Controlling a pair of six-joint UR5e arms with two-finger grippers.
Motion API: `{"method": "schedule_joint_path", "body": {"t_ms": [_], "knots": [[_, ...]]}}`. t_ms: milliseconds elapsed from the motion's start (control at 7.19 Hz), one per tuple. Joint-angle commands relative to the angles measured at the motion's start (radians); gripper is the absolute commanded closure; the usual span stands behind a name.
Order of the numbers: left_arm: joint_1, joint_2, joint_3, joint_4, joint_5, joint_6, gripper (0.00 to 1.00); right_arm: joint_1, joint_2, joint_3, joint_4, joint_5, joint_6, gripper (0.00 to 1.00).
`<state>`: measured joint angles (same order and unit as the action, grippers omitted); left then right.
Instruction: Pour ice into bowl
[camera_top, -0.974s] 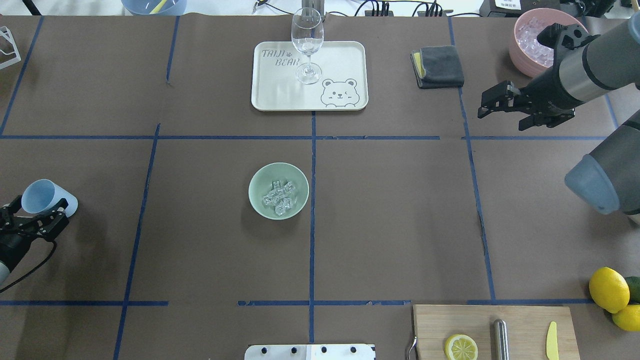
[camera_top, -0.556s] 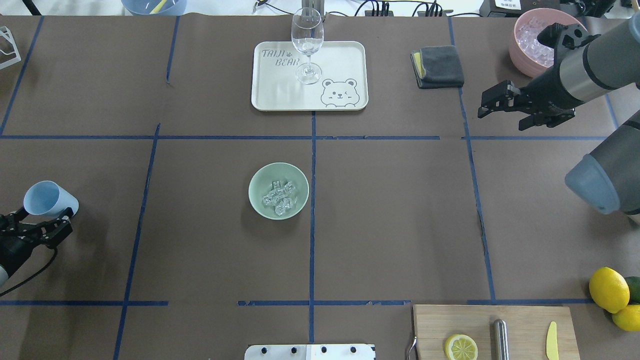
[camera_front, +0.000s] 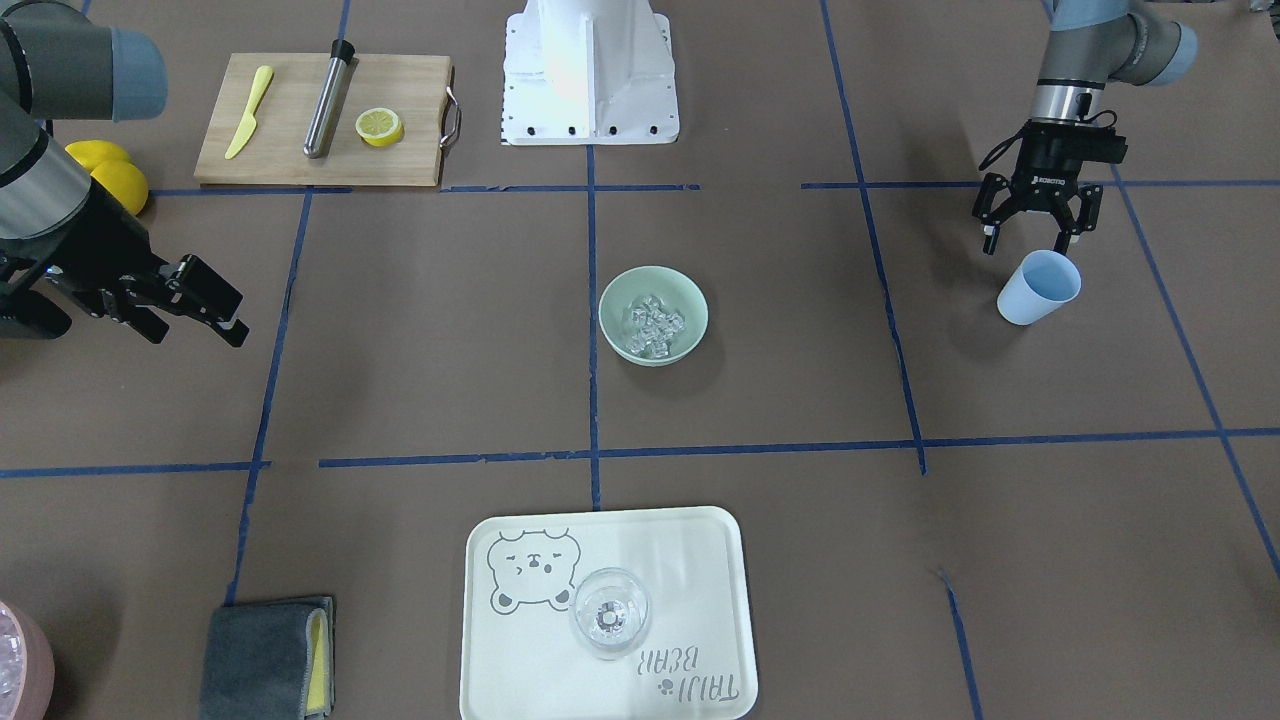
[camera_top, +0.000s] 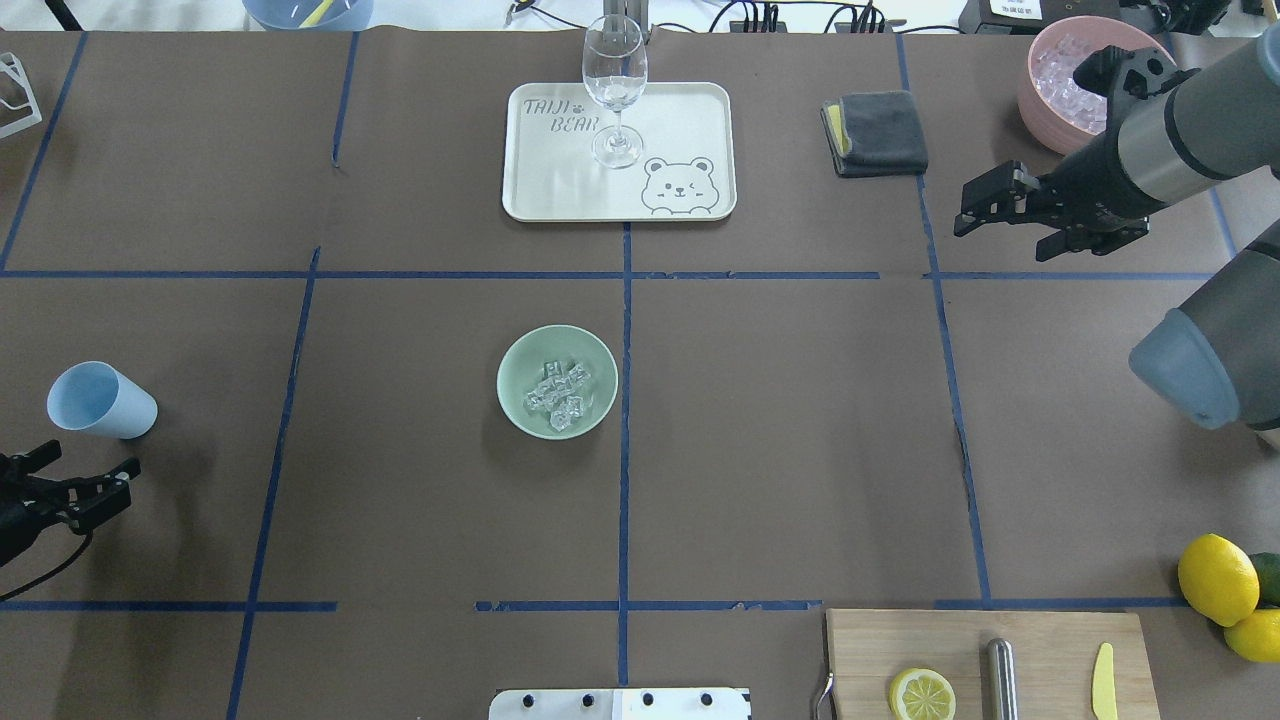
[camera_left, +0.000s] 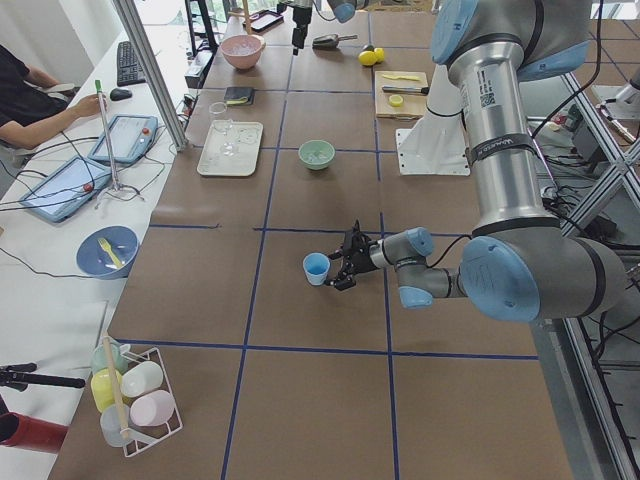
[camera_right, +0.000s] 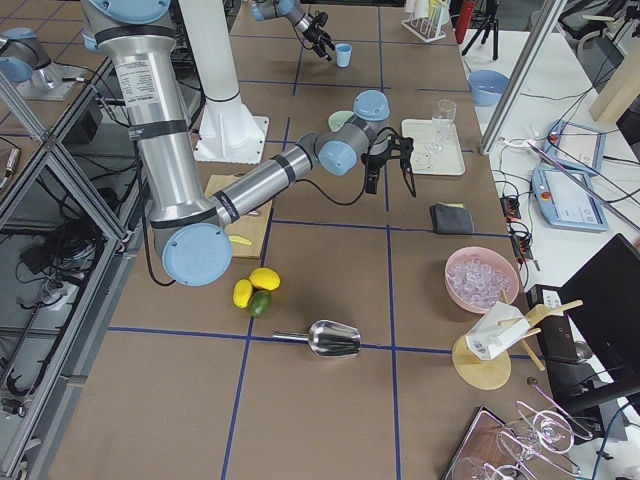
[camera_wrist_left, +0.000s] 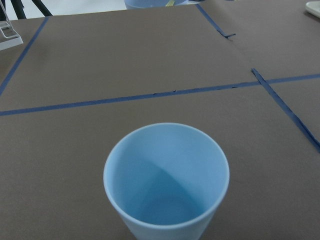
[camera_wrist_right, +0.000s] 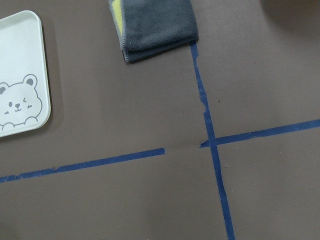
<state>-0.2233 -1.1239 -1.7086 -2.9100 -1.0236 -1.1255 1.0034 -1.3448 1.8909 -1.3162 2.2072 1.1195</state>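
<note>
Ice (camera_top: 558, 392) lies in bowl (camera_top: 510, 365); left pincer (camera_top: 88, 462), edge-cropped, and right pincer (camera_top: 1000, 240) gape empty.

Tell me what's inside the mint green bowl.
A small pile of clear ice cubes lies in the mint-green bowl. The bowl's floor under the pile is hidden.
</note>
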Motion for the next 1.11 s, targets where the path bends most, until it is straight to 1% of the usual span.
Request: {"method": "schedule_joint_path", "body": {"t_ms": [0, 139, 278, 417, 556, 695, 834, 974], "knots": [[-0.042, 0.042, -0.009, -0.002, -0.181, 0.106, 0.00, -0.008, 0.004, 0.011, -0.001, -0.003, 0.002, 0.00], [-0.112, 0.047, -0.014, -0.002, -0.276, 0.212, 0.00, -0.031, 0.024, 0.014, -0.011, -0.009, 0.003, 0.00], [-0.251, 0.047, -0.010, -0.002, -0.472, 0.330, 0.00, -0.049, 0.039, 0.016, -0.009, -0.012, 0.028, 0.00], [-0.387, 0.043, -0.002, -0.002, -0.594, 0.472, 0.00, -0.089, 0.050, 0.026, -0.009, -0.027, 0.084, 0.00], [-0.533, 0.027, 0.023, 0.012, -0.651, 0.630, 0.00, -0.136, 0.064, 0.034, -0.009, -0.074, 0.111, 0.00], [-0.630, 0.006, 0.067, 0.020, -0.702, 0.695, 0.00, -0.196, 0.076, 0.051, -0.011, -0.131, 0.134, 0.00], [-0.719, -0.044, 0.102, 0.066, -0.796, 0.696, 0.00, -0.248, 0.088, 0.060, -0.012, -0.179, 0.166, 0.00], [-0.814, -0.122, 0.101, 0.206, -0.879, 0.699, 0.00, -0.290, 0.110, 0.063, -0.015, -0.202, 0.205, 0.00]]}}
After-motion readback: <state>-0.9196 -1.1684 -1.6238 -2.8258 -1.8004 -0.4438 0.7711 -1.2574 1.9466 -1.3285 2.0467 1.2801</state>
